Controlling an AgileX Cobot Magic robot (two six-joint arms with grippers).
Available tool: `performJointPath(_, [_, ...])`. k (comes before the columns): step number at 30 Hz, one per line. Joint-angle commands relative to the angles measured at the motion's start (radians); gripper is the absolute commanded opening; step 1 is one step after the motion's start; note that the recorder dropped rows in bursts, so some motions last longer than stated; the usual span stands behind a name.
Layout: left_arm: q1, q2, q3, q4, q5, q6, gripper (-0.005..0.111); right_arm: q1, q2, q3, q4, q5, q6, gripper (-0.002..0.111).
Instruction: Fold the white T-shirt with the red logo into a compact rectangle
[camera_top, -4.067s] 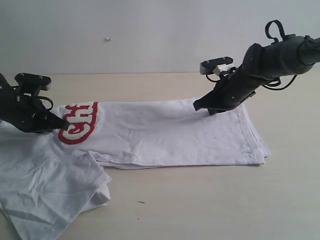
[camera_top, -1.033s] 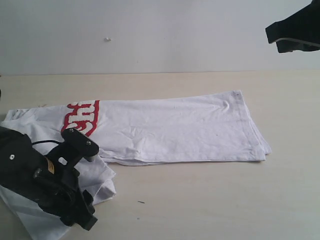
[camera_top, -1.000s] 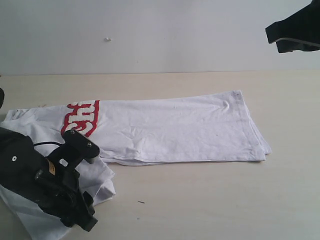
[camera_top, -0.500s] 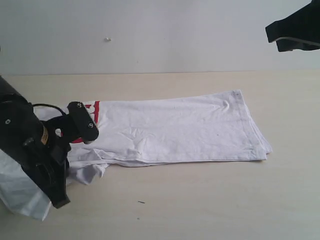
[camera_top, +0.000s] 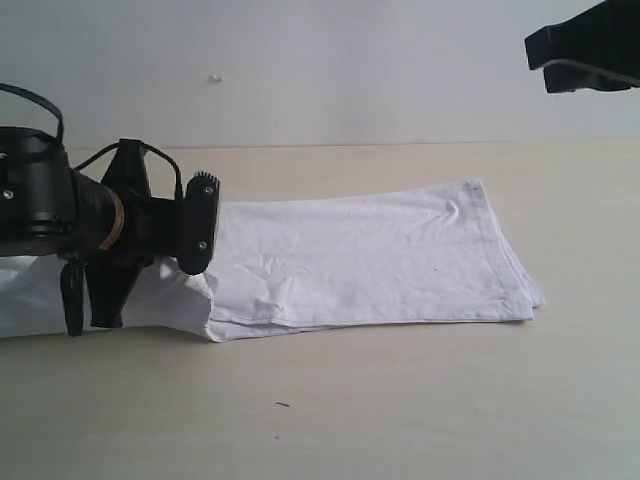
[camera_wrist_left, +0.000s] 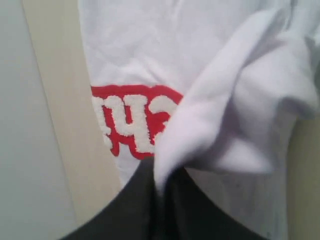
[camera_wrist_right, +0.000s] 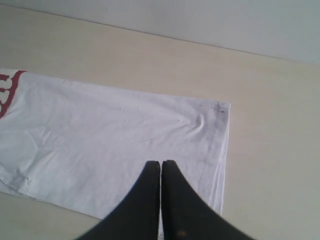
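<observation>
Tabletop (camera_top: 420, 400) of pale wood is covered across its middle by one white T-shirt (camera_top: 380, 260), laid out as a long folded strip before a plain wall (camera_top: 350, 70). The shirt's left end is hidden in the exterior view by the left arm, which is stretched low and level across it. One red logo (camera_wrist_left: 130, 120) is shown only in part, under a bunched fold of cloth. That fold is clamped between the fingers of the left gripper (camera_wrist_left: 160, 182). The right gripper (camera_wrist_right: 160, 167) is held high above the shirt's other end, fingers pressed together with nothing between. Two arms are counted.
</observation>
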Motion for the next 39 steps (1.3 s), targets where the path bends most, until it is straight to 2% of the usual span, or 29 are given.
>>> performJointPath(1, [0.066,0.092,-0.063,0.024,-0.026,-0.067,0.035,-0.002,-0.006,0.005,0.036,0.0,-0.032,0.002])
performJointPath(2, [0.095,0.116,-0.09,0.028,-0.057,-0.104,0.043,-0.002,-0.006,0.005,0.036,0.0,-0.032,0.002])
performJointPath(5, [0.135,0.15,-0.163,0.028,-0.114,-0.272,0.043,-0.002,-0.006,0.005,0.043,-0.004,-0.032,0.002])
performJointPath(8, [0.135,0.141,-0.179,0.0,-0.107,-0.375,0.043,-0.002,-0.006,0.005,0.043,-0.004,-0.032,0.002])
performJointPath(9, [0.131,0.131,-0.179,-0.083,-0.087,-0.447,0.043,-0.002,-0.006,0.005,0.046,-0.002,-0.032,0.002])
performJointPath(10, [0.131,0.127,-0.179,-0.208,-0.044,-0.44,0.039,-0.002,-0.006,0.005,0.046,-0.001,-0.032,0.002])
performJointPath(16, [0.131,0.132,-0.179,-0.497,0.138,-0.31,0.0,-0.002,-0.006,0.005,0.05,0.012,-0.032,0.002])
performJointPath(17, [0.131,0.132,-0.179,-0.566,0.153,-0.264,0.0,-0.002,-0.006,0.005,0.05,0.016,-0.032,0.002])
performJointPath(18, [0.131,0.132,-0.179,-0.717,0.161,-0.134,0.0,-0.002,-0.006,0.005,0.05,0.026,-0.032,0.002])
performJointPath(19, [0.131,0.132,-0.179,-0.796,0.161,-0.078,0.0,-0.002,-0.006,0.005,0.05,0.031,-0.032,0.002])
performJointPath(21, [0.131,0.146,-0.179,-0.86,0.145,-0.049,0.002,-0.002,-0.006,0.005,0.05,0.033,-0.032,0.002])
performJointPath(27, [0.134,0.212,-0.179,-0.844,0.107,-0.074,0.039,-0.002,-0.006,0.005,0.052,0.033,-0.032,0.002])
performJointPath(30, [0.134,0.24,-0.179,-0.765,0.033,-0.171,0.04,-0.002,-0.006,0.005,0.055,0.026,-0.032,0.002])
performJointPath(34, [0.135,0.258,-0.179,-0.542,-0.069,-0.335,0.039,-0.002,-0.006,0.005,0.116,0.034,-0.08,0.002])
performJointPath(39, [0.138,0.262,-0.179,-0.256,-0.079,-0.429,0.039,-0.002,-0.006,0.005,0.211,0.034,-0.158,0.002])
